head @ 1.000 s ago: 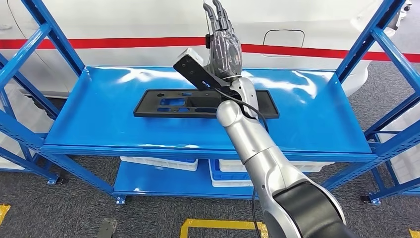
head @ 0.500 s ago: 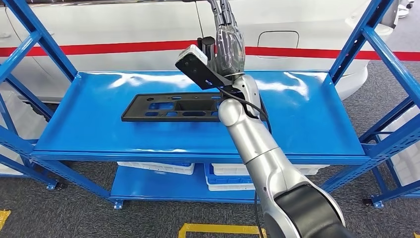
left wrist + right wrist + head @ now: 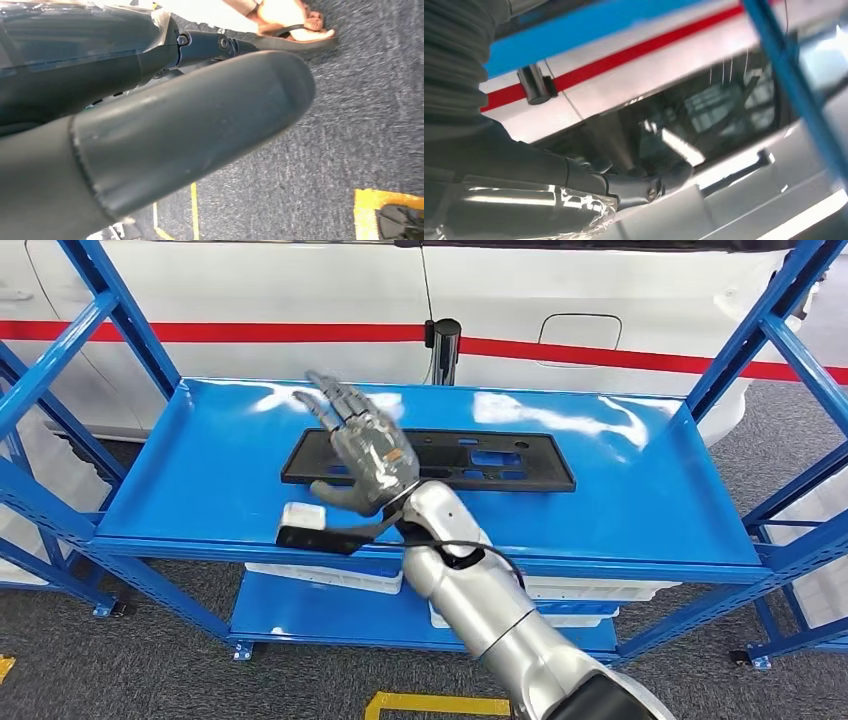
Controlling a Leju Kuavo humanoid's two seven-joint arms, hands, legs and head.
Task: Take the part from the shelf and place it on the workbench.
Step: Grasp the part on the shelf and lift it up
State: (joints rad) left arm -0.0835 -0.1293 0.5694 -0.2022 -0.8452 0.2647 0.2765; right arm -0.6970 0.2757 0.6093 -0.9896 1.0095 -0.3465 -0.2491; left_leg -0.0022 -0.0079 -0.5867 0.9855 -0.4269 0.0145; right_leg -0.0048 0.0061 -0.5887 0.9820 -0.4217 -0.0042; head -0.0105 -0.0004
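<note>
Part (image 3: 430, 460): a flat black panel with cut-outs, lying lengthwise on the blue top deck of the shelf (image 3: 640, 490), toward the deck's rear half. Right hand (image 3: 365, 445), seen from the head camera, is raised over the panel's left end with fingers spread and extended, palm turned away from the camera; it holds nothing, and whether the fingertips touch the panel cannot be told. Left hand (image 3: 150, 130) hangs low over grey carpet with a yellow floor marking (image 3: 385, 197) near; its thumb and dark fingers lie close together, but whether they are closed cannot be told, and nothing is visibly held. A person's foot (image 3: 295, 25) in a sandal stands on the carpet. Behind the shelf is a white car (image 3: 250, 290) behind a red barrier tape. Judged step: the reach, before any grasp. The next move calls for lowering the open hand onto the panel's near edge and closing around it. No workbench is visible.
</note>
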